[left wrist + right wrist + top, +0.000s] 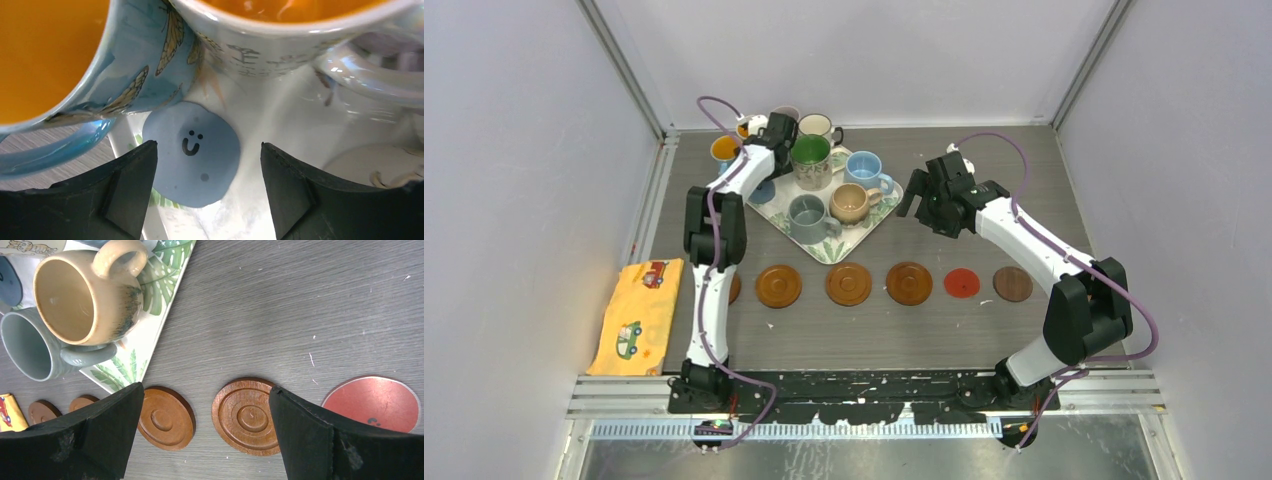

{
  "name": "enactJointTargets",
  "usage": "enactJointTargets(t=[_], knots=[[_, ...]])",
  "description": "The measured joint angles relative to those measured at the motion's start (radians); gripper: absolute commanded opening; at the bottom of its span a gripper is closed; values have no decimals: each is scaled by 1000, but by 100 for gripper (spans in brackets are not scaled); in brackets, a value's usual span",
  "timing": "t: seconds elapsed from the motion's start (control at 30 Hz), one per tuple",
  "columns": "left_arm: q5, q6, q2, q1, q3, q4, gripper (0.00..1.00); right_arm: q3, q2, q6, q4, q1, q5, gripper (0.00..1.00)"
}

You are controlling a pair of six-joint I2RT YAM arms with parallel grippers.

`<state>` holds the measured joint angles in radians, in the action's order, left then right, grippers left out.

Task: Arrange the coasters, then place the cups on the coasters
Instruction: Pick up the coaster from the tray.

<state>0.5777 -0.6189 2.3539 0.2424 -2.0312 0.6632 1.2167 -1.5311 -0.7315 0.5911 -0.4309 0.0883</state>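
Several round coasters lie in a row across the table: wooden ones, a thin red one and a dark brown one. The cups stand crowded on the leaf-patterned tray, among them a green-inside cup, a tan cup and a grey cup. My left gripper is low at the tray's left corner. It is open over a flat light-blue smiley disc, beside a butterfly-patterned orange-inside cup. My right gripper hangs open and empty, right of the tray, above a wooden coaster.
A yellow cloth with cars lies at the table's left front. White walls close in the table on three sides. My left arm's forearm hides part of one more coaster at the row's left end.
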Motion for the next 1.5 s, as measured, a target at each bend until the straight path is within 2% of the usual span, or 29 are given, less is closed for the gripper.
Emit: enactJointTargets(t=[0.5,1.03,1.5], knots=[[60,-37,47,-16,-8,29,77,0,0,0,0,0,-1,100],[81,-142,-48,-9,154,-31,77,-3,0,0,-1,0,-9,100],[91,-183,-110,-16,241,7,78,-3,0,0,-1,-7,-13,100]])
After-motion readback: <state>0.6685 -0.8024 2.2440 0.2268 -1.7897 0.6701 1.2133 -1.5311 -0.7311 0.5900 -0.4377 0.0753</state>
